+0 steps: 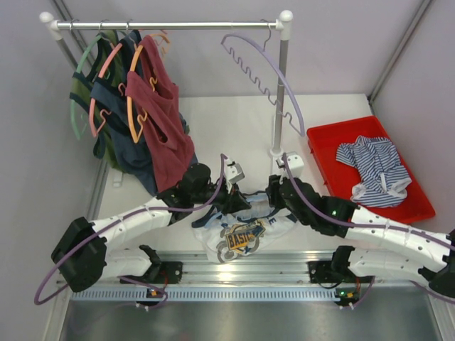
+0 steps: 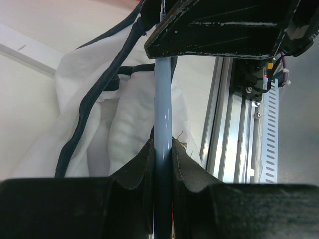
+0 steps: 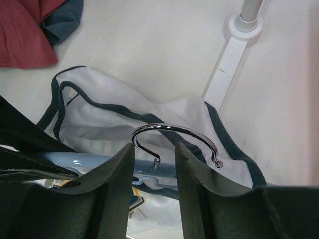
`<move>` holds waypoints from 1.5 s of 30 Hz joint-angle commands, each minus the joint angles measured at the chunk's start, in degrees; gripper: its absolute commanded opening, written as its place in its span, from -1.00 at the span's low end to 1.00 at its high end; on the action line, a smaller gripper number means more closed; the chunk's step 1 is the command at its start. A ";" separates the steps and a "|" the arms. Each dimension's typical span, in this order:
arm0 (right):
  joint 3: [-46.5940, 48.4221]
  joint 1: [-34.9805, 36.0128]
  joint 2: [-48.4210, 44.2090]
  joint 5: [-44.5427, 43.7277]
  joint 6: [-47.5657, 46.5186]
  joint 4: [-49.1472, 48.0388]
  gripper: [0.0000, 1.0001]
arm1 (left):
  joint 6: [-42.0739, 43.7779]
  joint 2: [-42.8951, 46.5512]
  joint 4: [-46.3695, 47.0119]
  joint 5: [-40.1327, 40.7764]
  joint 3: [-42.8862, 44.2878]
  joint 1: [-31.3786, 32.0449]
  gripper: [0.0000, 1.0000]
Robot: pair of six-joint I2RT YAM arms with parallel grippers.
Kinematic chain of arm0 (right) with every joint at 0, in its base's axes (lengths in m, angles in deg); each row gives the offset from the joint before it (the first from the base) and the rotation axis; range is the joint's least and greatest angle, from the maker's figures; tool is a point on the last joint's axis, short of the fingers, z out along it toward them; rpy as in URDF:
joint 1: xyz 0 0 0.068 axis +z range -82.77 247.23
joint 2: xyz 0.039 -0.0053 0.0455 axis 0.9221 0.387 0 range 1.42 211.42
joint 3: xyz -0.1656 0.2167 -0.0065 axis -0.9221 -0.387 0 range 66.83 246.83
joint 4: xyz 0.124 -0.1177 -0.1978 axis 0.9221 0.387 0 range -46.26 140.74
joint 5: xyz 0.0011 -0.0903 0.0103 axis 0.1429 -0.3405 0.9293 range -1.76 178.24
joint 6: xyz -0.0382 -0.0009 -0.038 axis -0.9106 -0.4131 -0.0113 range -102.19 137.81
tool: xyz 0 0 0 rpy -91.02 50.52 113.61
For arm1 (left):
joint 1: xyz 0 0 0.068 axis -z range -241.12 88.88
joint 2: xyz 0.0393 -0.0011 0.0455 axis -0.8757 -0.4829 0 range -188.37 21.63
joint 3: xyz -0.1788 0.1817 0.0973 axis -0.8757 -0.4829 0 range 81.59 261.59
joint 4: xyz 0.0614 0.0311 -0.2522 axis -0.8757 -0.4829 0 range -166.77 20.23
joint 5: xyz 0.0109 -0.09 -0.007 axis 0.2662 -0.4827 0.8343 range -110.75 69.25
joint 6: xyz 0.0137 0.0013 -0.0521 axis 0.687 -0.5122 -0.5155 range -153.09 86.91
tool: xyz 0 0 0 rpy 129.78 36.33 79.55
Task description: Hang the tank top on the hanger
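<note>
White tabletop [image 1: 234, 121], hanger [image 2: 163, 114] pinched between left fingers [image 2: 134, 174]

The only lettering that could be read stood on the tank top [image 1: 242, 238], in the blue-and-yellow graphic on its chest. In the top view the word "BASIC" ran in capitals across a slanted band at the middle of that graphic. Smaller letters curved above and below it, but the cloth was crumpled there and they were too small to make out. The right wrist view caught only a corner of the graphic, with no letter legible.
</note>
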 commanded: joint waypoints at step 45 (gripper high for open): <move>-1.33 2.34 -4.78 -4.73 -1.84 -4.22 -1.00 | -19.47 -7.34 -37.35 45.62 14.73 -1.16 0.08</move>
